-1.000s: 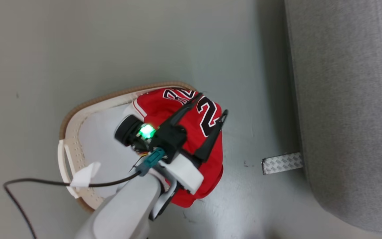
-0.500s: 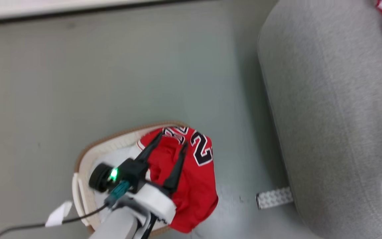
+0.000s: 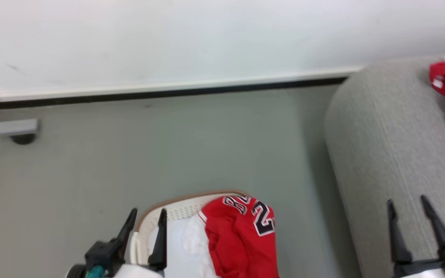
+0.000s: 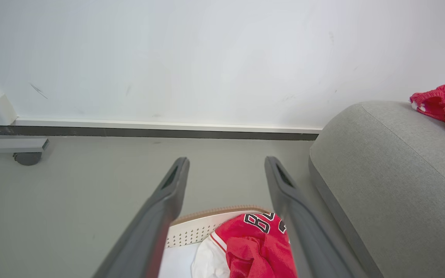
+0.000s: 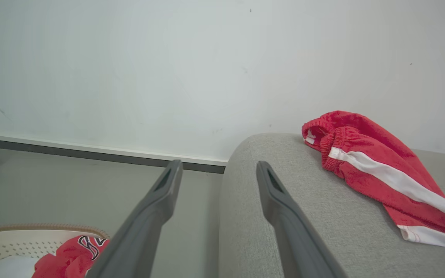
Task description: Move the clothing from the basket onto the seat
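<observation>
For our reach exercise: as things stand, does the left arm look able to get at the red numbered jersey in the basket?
Probably yes. The open left pincer hangs near the cream-white perforated plastic basket, and the soft red jersey with black-and-white numerals lies uppermost there, nothing covering it.

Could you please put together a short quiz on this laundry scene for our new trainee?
1. True or false: the numbered red jersey lies on the seat.
2. Which item lies on the seat? A: a blue towel. B: a red garment with a white stripe. C: the numbered red jersey.
3. In one word, are the left gripper and the right gripper open or shut?

Key:
1. False. It is in the basket.
2. B
3. Open. Both are empty.
</observation>
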Robot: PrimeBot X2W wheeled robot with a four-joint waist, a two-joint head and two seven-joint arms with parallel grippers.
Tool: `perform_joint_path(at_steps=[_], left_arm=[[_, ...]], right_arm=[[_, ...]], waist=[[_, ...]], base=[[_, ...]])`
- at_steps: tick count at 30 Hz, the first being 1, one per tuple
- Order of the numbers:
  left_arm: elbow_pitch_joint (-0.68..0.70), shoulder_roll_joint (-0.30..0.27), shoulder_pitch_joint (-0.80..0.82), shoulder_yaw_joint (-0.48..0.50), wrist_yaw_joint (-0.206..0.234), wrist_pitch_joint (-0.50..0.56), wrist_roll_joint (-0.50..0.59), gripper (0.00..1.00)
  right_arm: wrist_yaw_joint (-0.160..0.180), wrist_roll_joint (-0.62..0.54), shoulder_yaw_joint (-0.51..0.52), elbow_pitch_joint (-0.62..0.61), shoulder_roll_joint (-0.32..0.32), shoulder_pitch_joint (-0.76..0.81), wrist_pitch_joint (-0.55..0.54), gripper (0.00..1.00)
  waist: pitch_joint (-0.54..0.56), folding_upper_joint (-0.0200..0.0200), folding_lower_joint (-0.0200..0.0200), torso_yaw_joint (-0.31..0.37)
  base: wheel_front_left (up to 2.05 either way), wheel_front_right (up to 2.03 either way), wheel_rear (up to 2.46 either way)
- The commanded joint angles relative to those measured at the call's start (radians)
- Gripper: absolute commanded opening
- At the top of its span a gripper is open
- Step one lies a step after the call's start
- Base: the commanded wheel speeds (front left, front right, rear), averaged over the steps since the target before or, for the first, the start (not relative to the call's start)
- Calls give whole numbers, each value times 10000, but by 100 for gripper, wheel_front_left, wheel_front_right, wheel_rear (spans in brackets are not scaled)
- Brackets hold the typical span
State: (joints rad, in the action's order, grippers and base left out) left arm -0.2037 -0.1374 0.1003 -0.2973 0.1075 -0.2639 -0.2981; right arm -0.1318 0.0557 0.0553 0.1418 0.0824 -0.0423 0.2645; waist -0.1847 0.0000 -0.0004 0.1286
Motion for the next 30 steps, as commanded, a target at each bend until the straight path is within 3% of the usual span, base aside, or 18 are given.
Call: perform_joint_path(at_steps=[1,8,16,25,30], left_arm=[[48,24,-227,85,-19,-6,170,100],[232,342,-1200,1059,-351,-7,565,100],[310,614,-1741,1606,-778,-8,953,100],[330,761,-1693,1951,-1138,-8,1252,100],[257,803,-1362,1935,-1266,-7,1239,100]], right_arm=[[23,66,-65,4,-43,201,-3,100],[22,188,-483,284,-157,675,-2,100],[22,311,-577,537,-258,984,-2,100],[23,344,-592,564,-297,796,-2,100],[23,372,-496,435,-299,457,-2,100]], waist=[[526,0,4,-533],[1309,0,4,-1045],[1881,0,4,-1062],[1846,0,4,-684],[1426,0,4,-136]], base=[[0,0,0],[0,0,0],[0,0,0],[0,0,0],[0,0,0]])
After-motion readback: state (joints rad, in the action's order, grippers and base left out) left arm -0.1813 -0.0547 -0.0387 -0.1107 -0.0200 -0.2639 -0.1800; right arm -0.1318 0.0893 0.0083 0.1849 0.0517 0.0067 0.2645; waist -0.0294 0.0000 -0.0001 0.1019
